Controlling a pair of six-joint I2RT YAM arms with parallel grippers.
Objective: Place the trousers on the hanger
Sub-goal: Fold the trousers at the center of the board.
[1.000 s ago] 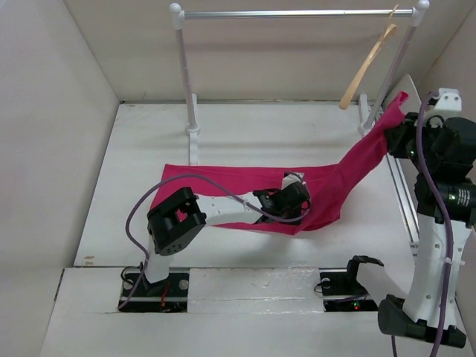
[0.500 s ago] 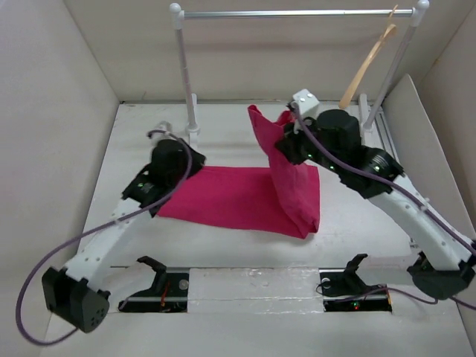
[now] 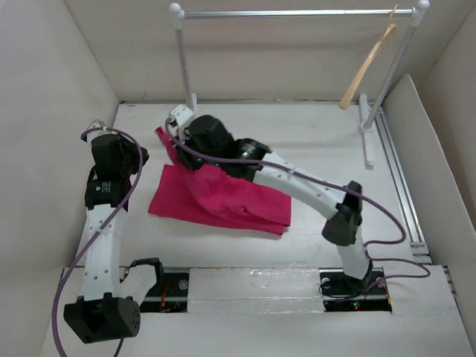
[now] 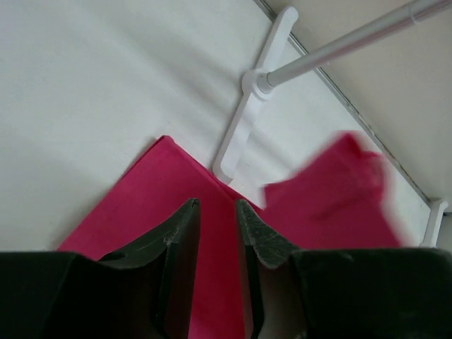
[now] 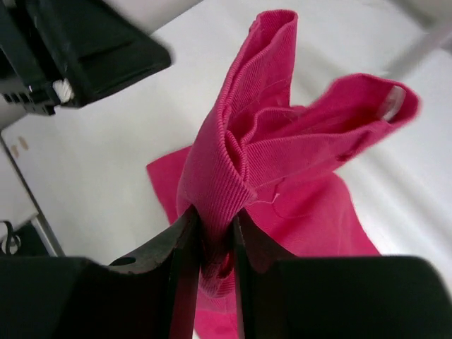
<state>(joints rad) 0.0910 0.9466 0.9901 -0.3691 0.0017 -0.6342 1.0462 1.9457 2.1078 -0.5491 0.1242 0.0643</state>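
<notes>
The magenta trousers [image 3: 234, 199] lie folded on the table, left of centre. My right gripper [image 3: 172, 141] reaches across from the right. It is shut on a bunched fold of the trousers [image 5: 240, 155], which stands up between its fingers [image 5: 185, 244]. My left gripper [image 3: 136, 155] hovers at the far left, apart from the cloth. Its jaws stand a narrow gap apart and hold nothing, and the trousers [image 4: 176, 191] show beyond them. The tan wooden hanger [image 3: 368, 67] hangs bare at the right end of the rail [image 3: 297, 13].
The rail's left post [image 3: 184, 71] and its white foot [image 4: 240, 134] stand just behind the trousers. The right post [image 3: 390, 74] and its foot stand at the back right. Beige walls close in the table on three sides. The left arm's black body [image 5: 85, 49] is close to the right gripper.
The right arm swept from near the hanger across to just left of centre, dragging the trousers end over into a fold. The left arm let go of the cloth and pulled back to the left.
</notes>
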